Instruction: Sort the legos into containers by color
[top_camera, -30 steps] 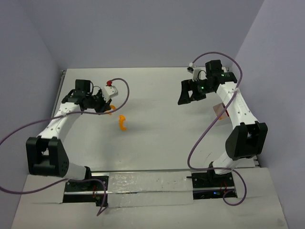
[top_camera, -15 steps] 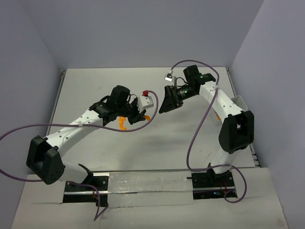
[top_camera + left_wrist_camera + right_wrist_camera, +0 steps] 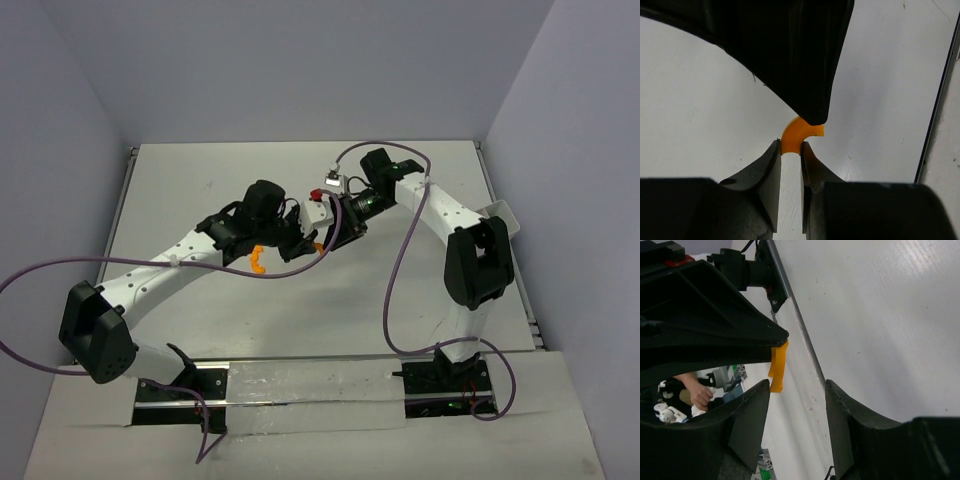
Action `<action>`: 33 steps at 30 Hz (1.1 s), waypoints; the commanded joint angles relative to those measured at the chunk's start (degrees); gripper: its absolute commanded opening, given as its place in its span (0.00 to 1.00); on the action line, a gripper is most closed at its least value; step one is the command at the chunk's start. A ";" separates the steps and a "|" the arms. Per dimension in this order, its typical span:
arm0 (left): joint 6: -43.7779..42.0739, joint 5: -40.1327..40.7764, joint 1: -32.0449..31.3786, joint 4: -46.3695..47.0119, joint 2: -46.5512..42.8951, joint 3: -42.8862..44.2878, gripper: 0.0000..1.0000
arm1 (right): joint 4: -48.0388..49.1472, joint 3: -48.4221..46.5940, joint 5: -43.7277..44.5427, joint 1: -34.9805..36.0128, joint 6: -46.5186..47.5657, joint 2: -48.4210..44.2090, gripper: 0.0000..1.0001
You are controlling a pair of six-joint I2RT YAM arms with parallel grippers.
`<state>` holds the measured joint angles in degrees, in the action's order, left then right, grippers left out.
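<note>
Above mid-table, left pincer (image 3: 790, 146) pinches orange lego (image 3: 799, 135) by one end, leaving the other free; right pincer (image 3: 795, 405) spread beside it; handover likely.

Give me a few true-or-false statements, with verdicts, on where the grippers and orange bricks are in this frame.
1. The left gripper is shut on an orange curved plastic brick. True.
2. The right gripper is clamped shut. False: its jaws stand apart, with that brick just ahead of them.
3. A second orange brick lies on the white table beside the left arm. True.
4. The two grippers sit at opposite table edges. False: they meet near the table's middle.
</note>
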<state>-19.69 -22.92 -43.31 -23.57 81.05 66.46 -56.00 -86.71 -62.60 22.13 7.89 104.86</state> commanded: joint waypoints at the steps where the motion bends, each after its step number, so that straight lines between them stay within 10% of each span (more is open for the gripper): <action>1: 0.72 0.74 -1.40 1.77 0.69 2.90 0.00 | -0.39 -3.08 -2.56 1.23 0.52 0.52 0.52; 11: -0.09 2.74 -2.40 2.09 1.11 2.45 0.00 | -1.13 -2.59 -4.66 1.66 1.61 0.53 0.34; 17: 0.09 5.72 -2.40 2.98 1.04 2.28 0.02 | -1.57 -2.41 -4.28 1.60 1.85 0.71 0.00; 20: 0.44 8.90 -2.40 2.74 1.06 2.45 0.20 | -1.92 -2.08 -3.58 1.42 2.40 -0.21 0.00; 24: 1.12 12.14 -2.06 2.89 0.18 1.73 0.99 | -1.92 -1.59 -0.27 -0.14 2.40 -2.12 0.00; 33: 9.61 14.62 9.18 1.84 -5.17 -0.67 0.99 | -4.42 -1.16 22.57 -18.00 9.05 -9.45 0.00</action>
<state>-15.90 -12.04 -39.52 -23.29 79.66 66.01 -58.61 -87.42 -54.19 13.33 11.93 102.19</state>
